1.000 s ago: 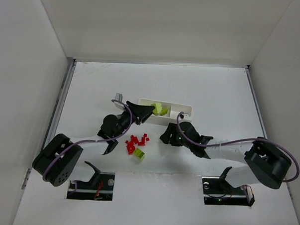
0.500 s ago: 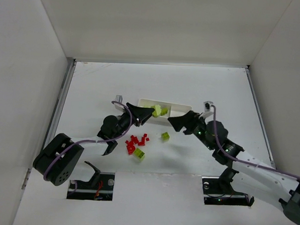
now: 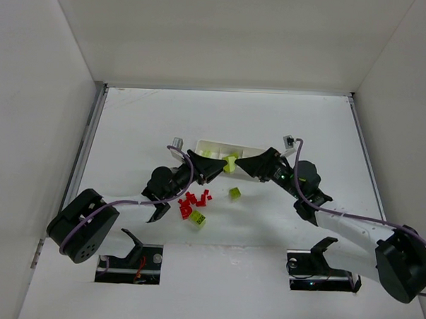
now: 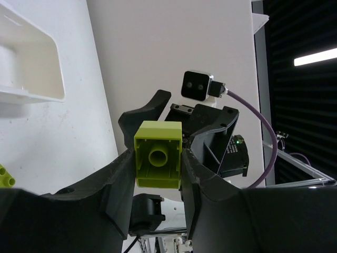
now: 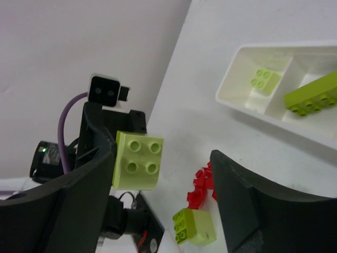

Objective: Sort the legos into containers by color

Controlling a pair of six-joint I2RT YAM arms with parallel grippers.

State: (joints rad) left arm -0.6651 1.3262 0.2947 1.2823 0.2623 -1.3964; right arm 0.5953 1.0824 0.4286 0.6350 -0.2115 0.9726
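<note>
My left gripper (image 3: 222, 164) is shut on a lime-green lego (image 4: 158, 154), its hollow underside toward the left wrist camera. It holds the lego in the air by the white tray's (image 3: 261, 154) near wall. My right gripper (image 3: 244, 165) is open and empty, its tip facing that held lego (image 5: 138, 161), which sits close to its left finger (image 5: 79, 205). In the right wrist view the tray (image 5: 231, 90) holds a small green lego (image 5: 265, 79) in one compartment and a long green one (image 5: 313, 95) in the adjacent one. Two green legos (image 3: 235, 193) (image 3: 198, 218) and several red legos (image 3: 193, 199) lie on the table.
The two gripper tips nearly meet above the tray's front edge. White walls enclose the table on three sides. The red pile and one green lego also show in the right wrist view (image 5: 202, 184), below the grippers.
My right gripper has risen from the table and swung left to face my left gripper, leaving a green lego where it was. My left gripper has drawn slightly toward me with its lego.
</note>
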